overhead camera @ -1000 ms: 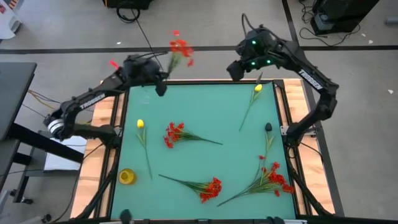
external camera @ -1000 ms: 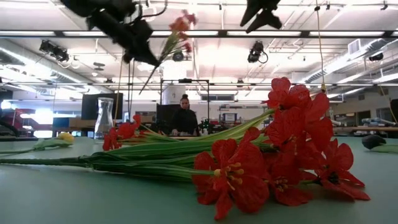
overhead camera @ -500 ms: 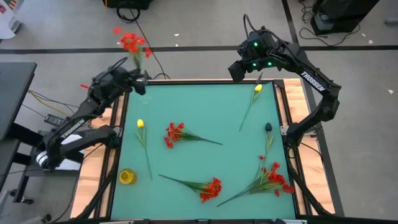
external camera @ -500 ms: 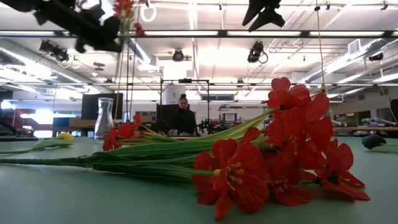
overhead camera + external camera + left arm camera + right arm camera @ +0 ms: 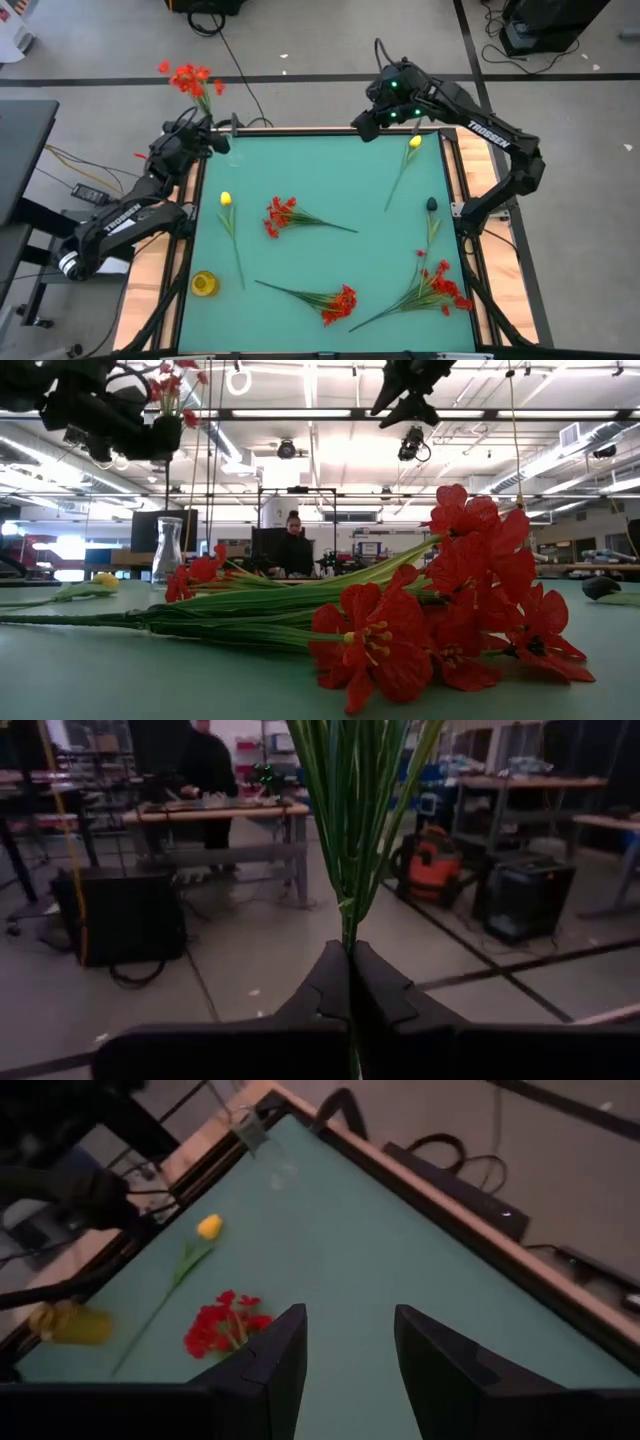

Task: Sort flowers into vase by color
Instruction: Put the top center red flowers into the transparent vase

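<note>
- Red spray: clamped by its green stems between the closed fingers of the left end effector, blossoms directly above it. The end effector hangs over the tabletop's far-left corner.
- Vase: clear glass, standing just beside the left end effector, on its tabletop side, at that same corner.
- Step in hand (judgement): carrying the red spray to the vase. The next move calls for setting the stem ends over the vase mouth, lowering them in, then releasing. The mouth looks narrow, so alignment matters.
- Right end effector: hangs over the far edge of the tabletop, fingers spread apart and holding nothing. A yellow tulip lies just beside it, on the side toward the right edge.
- Count, red sprays: four. One is held; three lie on the tabletop, one near the middle, one at the near edge and one at the near-right corner.
- Count, yellow tulips: two, the second lying near the left edge.
- Other items: a yellow cup-like thing at the near-left, and a small dark thing at the right edge.
</note>
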{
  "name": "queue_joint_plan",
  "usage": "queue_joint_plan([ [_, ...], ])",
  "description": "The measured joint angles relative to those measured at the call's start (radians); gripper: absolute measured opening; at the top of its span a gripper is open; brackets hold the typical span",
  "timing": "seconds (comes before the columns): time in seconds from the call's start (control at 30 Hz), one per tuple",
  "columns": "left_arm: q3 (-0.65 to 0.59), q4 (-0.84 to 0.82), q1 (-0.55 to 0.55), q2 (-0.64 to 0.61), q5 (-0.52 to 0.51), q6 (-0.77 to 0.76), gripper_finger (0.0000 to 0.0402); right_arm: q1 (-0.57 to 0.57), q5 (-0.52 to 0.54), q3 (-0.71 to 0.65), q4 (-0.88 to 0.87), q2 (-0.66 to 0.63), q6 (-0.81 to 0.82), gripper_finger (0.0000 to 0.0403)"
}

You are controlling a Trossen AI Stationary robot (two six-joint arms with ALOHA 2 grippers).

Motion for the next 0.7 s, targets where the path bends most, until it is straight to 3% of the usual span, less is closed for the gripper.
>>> queue_joint_plan([
  [0.47, -0.081, 0.065, 0.000, 0.001, 0.000, 0.003, 0.0013, 0.012, 0.007, -0.027, 0.029, 0.000, -0.010, 0.0161],
  [0.7, -0.081, 0.027, 0.000, 0.018, -0.012, -0.050, 0.0097, 0.012, -0.004, -0.027, 0.018, 0.000, -0.002, 0.0181],
])
